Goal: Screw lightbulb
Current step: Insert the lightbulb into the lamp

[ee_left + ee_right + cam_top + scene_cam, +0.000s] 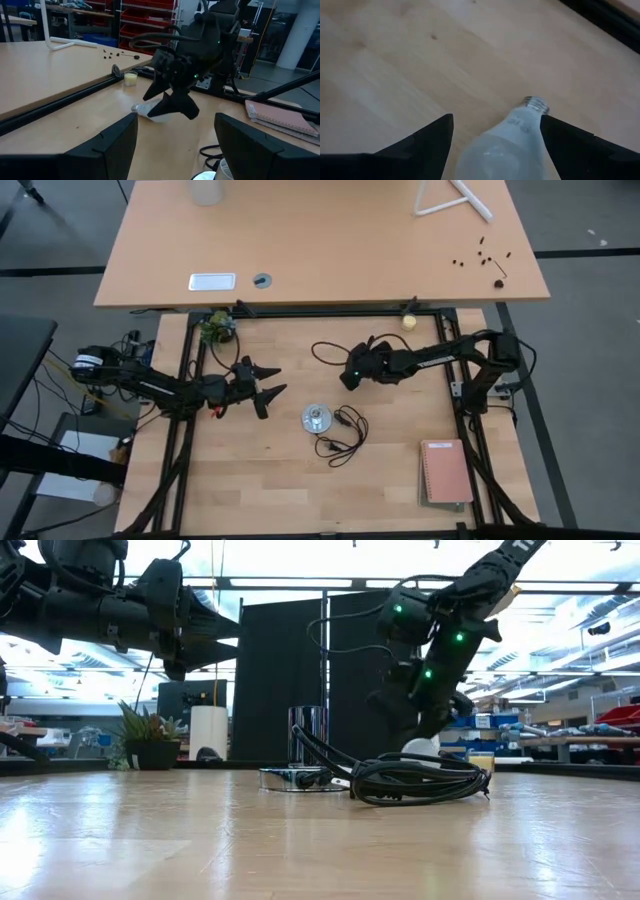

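Note:
The lightbulb (505, 145) is white, with a silvery screw base (536, 104). It sits between the fingers of my right gripper (496, 117), which is shut on it over the table's middle (348, 378). The left wrist view shows bulb (150, 110) and right gripper (167, 102) from the front. The round silver socket (317, 418) stands flat on the table nearer the front edge, its black cord (345, 435) coiled beside it. My left gripper (265, 385) hovers open to the socket's left, nothing between its fingers (120, 145). My right gripper pinches the bulb's white glass globe (540, 135) between its two fingers, one on each side. The fingers slant down from the table's right and lie along the bulb. The screw base (135, 107) sticks out past the fingertips. Whether the bulb is clear of the table I cannot tell.
A pinkish notebook (445, 472) lies at the front right. A small plant (215, 327) and a yellowish ball (409, 321) sit by the black frame at the far edge. Beyond the frame stands a second desk (320, 250). Bare wood lies left of and in front of the socket.

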You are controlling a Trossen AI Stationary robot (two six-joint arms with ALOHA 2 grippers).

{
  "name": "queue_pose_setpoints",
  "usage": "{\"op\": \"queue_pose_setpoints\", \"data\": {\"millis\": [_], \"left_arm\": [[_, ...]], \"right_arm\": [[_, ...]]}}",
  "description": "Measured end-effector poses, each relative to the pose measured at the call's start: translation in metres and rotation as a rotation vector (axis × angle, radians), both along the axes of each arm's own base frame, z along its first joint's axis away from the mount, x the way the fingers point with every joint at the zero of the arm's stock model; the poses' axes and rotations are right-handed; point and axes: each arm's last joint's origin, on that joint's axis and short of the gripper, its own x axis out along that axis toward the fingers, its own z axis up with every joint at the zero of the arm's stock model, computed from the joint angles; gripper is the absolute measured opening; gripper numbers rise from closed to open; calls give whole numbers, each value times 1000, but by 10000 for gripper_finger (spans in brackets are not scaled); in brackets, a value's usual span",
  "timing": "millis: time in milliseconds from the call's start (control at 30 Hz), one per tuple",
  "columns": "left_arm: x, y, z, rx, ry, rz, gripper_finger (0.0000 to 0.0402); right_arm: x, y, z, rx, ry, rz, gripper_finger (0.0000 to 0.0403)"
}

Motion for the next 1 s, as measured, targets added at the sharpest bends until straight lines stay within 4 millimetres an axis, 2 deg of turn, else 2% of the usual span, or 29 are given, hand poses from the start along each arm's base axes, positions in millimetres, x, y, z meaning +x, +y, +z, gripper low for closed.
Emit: {"op": "queue_pose_setpoints", "data": {"millis": [200, 300, 467, 633, 1000], "left_arm": [[0, 0, -2, 2, 16, 0, 268], [0, 0, -1, 2, 14, -9, 268], [0, 0, -2, 3, 20, -11, 268], [0, 0, -1, 9, 17, -11, 268], [0, 0, -1, 102, 43, -6, 268]], "right_arm": [[-9, 3, -11, 1, -5, -63, 307], [-19, 11, -25, 10, -9, -73, 307], [-31, 19, -43, -52, -108, -81, 307], [-37, 24, -50, -102, -210, -59, 307], [-47, 29, -58, -190, -177, -90, 307]]}}
